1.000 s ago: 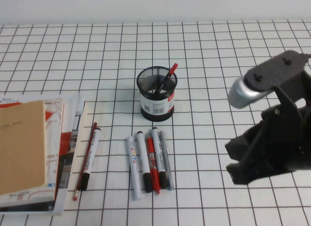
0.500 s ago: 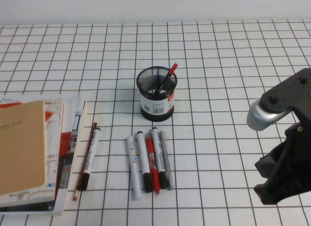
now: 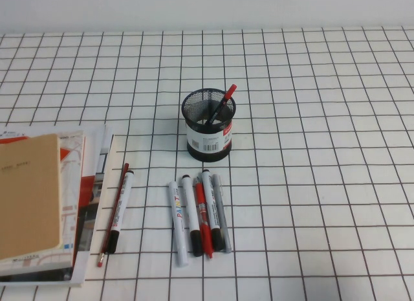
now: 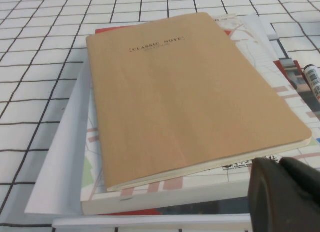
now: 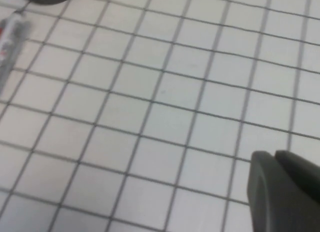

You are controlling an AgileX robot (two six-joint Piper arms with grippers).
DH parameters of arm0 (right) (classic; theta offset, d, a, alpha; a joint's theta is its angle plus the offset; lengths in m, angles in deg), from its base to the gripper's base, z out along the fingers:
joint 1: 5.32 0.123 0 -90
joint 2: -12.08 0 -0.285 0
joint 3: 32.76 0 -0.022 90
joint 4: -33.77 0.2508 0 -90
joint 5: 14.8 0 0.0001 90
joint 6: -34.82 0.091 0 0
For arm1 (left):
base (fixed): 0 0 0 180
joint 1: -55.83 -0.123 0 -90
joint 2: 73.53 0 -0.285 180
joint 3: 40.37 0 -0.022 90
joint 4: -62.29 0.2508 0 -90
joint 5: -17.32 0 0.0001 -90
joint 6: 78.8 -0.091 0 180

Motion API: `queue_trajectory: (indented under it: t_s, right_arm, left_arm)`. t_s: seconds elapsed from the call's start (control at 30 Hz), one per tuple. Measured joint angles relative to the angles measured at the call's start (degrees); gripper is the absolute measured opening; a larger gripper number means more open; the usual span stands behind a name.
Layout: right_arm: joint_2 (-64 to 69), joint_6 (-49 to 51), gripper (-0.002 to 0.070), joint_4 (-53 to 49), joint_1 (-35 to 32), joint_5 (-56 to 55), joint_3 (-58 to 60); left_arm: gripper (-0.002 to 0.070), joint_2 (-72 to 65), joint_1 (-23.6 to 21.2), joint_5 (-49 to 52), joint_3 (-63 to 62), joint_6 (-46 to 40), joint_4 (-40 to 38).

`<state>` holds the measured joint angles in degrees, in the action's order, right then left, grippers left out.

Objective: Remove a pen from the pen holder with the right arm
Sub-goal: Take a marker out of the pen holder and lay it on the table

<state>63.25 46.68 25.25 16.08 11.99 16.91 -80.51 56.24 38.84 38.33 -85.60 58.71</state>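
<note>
**High view.** The pen holder (image 3: pixel 208 124) is standing near the middle of the desk (image 3: pixel 323 87). The red-capped pen (image 3: pixel 222 101) is leaning inside it, its top poking over the rim toward 1 o'clock. A row of markers (image 3: pixel 200 220) is lying just at 6 o'clock of the holder. Neither arm is showing here. A second back the right arm was filling the 4 o'clock corner, and it is now gone from this view. Holder, pen and markers are lying exactly as they were. The mesh holder is looking light, so a pull across the pen's slant could be tipping or dragging it. An approach from 6 o'clock could be sweeping the markers aside.

**Left wrist view.** The left hand (image 4: pixel 282 187) is hovering over the edge of the tan notebook (image 4: pixel 190 92), which is lying on its stack at 8 o'clock of the desk. I cannot tell whether this hand is apart or together. It is looking parked and is posing little risk.

**Right wrist view.** The right hand (image 5: pixel 282 187) is hanging over bare grid, pressed together on nothing and well apart from the holder. Going in without opening first, it would be bumping the pen rather than gripping it.
</note>
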Motion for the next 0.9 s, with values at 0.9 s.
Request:
queue_trajectory:
  t_s: [0.9]
  right_arm:
    - [-43.8,0.0,-0.0015,0.3,-19.7,-15.0,29.0]
  left_arm:
    - [-0.0004,0.0,0.0,0.0,0.0,0.0,0.0]
